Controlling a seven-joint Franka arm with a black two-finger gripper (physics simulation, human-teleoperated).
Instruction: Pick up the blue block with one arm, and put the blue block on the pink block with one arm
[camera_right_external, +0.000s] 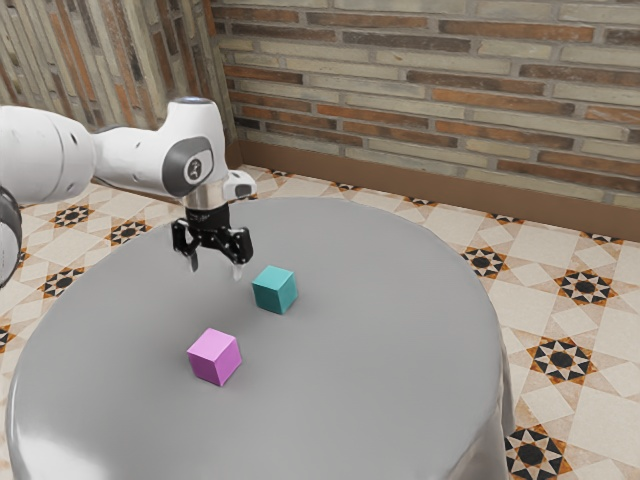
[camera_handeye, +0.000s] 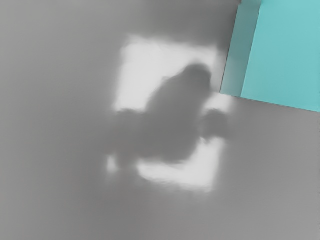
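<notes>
Round grey table (camera_right_external: 400, 350) before me, bearing two cubes, each resting flat on its top and standing apart from the other. The blue block (camera_right_external: 274, 289) sits nearer the table's middle. The pink block (camera_right_external: 214, 356) lies nearer the front edge, toward the exterior view's left. Wrist view: one corner of the blue block (camera_handeye: 285, 55) on the bare table (camera_handeye: 60, 200).

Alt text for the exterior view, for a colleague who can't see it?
The black two-finger gripper hangs open above the round grey table, to the exterior view's left of the blue-green cube. The pink cube sits apart, nearer the camera.
</notes>
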